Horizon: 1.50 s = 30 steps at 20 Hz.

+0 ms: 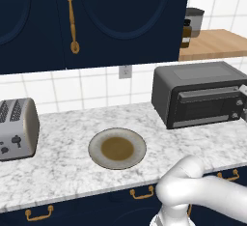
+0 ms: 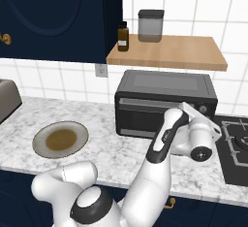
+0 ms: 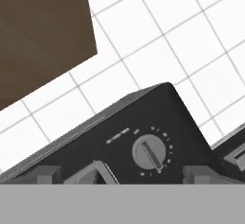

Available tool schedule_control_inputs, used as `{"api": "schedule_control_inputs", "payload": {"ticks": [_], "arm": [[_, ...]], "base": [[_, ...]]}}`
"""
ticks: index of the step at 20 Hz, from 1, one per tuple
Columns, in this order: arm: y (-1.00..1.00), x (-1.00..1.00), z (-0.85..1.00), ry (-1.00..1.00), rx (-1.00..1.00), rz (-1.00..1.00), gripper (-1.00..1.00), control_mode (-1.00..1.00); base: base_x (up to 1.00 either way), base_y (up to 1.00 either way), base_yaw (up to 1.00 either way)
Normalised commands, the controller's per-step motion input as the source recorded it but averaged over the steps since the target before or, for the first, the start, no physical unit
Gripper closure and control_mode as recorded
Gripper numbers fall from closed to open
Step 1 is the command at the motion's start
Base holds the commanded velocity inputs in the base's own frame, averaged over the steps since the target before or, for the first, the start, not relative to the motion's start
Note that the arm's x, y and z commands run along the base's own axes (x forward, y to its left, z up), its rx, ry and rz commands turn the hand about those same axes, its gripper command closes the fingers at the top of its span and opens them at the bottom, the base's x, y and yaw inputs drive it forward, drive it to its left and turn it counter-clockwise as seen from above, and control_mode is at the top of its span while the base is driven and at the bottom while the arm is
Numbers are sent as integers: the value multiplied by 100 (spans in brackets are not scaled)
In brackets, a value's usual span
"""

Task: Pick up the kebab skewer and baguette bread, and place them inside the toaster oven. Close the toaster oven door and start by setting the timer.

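Dark grey oven (image 2: 165, 101) on the marble desk (image 2: 116, 153), its door (image 2: 145, 116) upright and closed against the front. The pincer (image 3: 141, 172) sits at the oven's right end, level with the knob column; in the hand view its two dark tips rise at the bottom edge, one on each side of a grey timer knob (image 3: 150, 153) that lies just ahead of and between them. The tips stand apart, with the knob's width between them; whether they touch the knob cannot be told. The knob's pointer bar runs diagonally, ringed by small white tick marks and a short white label, too small to read.

In the right base view the white arm reaches forward to the oven's right front corner, and the hand (image 2: 198, 134) covers part of the control panel; one knob (image 2: 203, 108) shows just above it. In the left base view the oven (image 1: 200, 93) stands at the right, with two knobs (image 1: 239, 103) at its right end, and a sliver of the white hand (image 1: 243, 91) at the frame edge.

Well to the left of the pincer, a round plate (image 1: 117, 148) with a brown centre rests on the desk; further left stands a silver toaster (image 1: 17, 128). Above the pincer, a wooden shelf (image 2: 167, 52) carries a dark bottle (image 2: 123, 37) and a grey canister (image 2: 150, 25). To the right of the pincer lies a black hob (image 2: 235, 141). The skewer and bread cannot be made out through the door's dark glass.
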Motion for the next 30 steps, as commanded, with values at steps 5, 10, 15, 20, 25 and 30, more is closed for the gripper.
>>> {"api": "schedule_control_inputs", "payload": {"ticks": [5,10,15,20,25,30], "arm": [[-26,10,0,0,1,0,-100,-100],[-11,10,0,0,1,0,-100,-100],[0,1,-2,7,0,0,-100,-100],[0,1,-3,5,0,0,-100,-100],[0,1,-1,4,0,1,-100,-100],[0,2,0,1,0,5,-100,-100]], "base": [[0,0,0],[0,0,0],[0,0,0],[0,0,0],[0,0,0],[0,0,0]]}}
